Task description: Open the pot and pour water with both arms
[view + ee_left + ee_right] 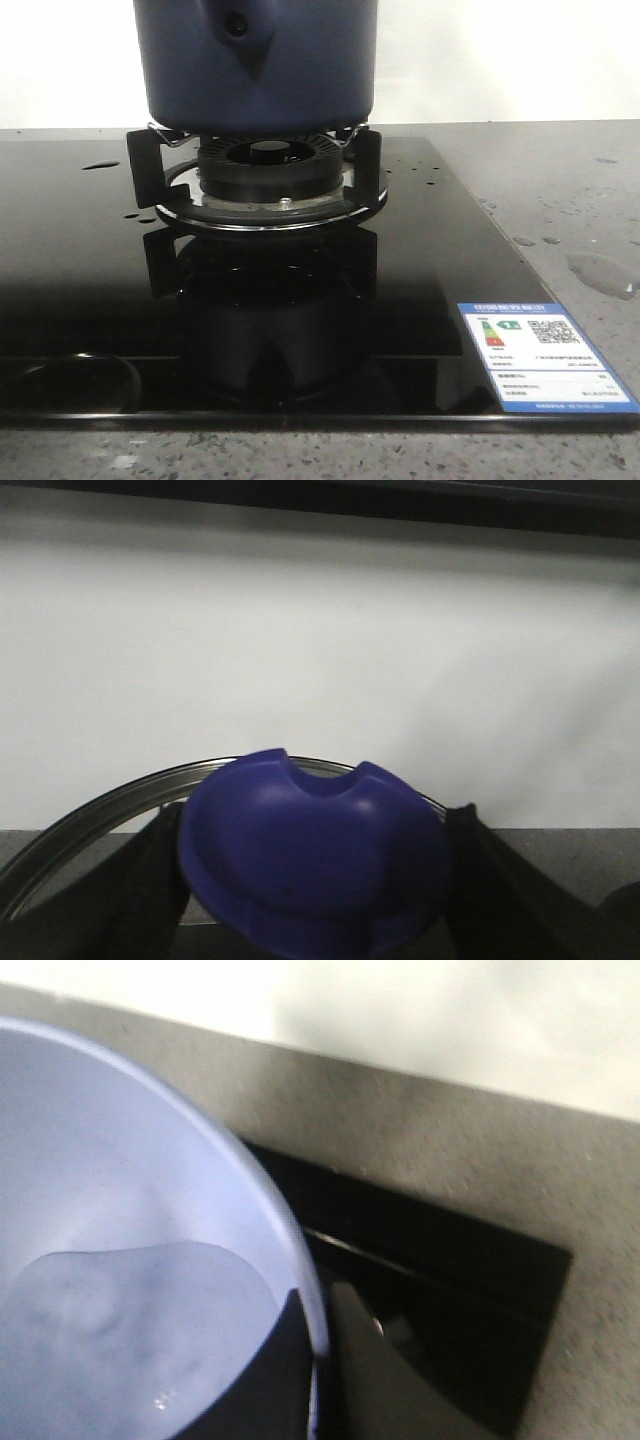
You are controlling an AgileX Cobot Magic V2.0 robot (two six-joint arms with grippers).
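The dark navy pot [255, 60] stands on the gas burner [265, 165]; its handle mount with a round hole [237, 25] faces me and its top is cut off. Neither gripper shows in the front view. My left gripper [315, 880] is shut on the lid's blue knob [310, 840], a black finger on each side, with the lid's metal rim [90, 815] behind. The pot does not show there. My right gripper [322, 1360] is shut on the rim of a periwinkle-blue bowl [120, 1140], one finger inside and one outside. Clear water [110, 1350] lies in the bowl.
The black glass hob [90, 300] carries a blue and white label [545, 355] at the front right. Water drops and a small puddle [600, 272] lie on the grey speckled counter [560, 180] at the right. A white wall stands behind.
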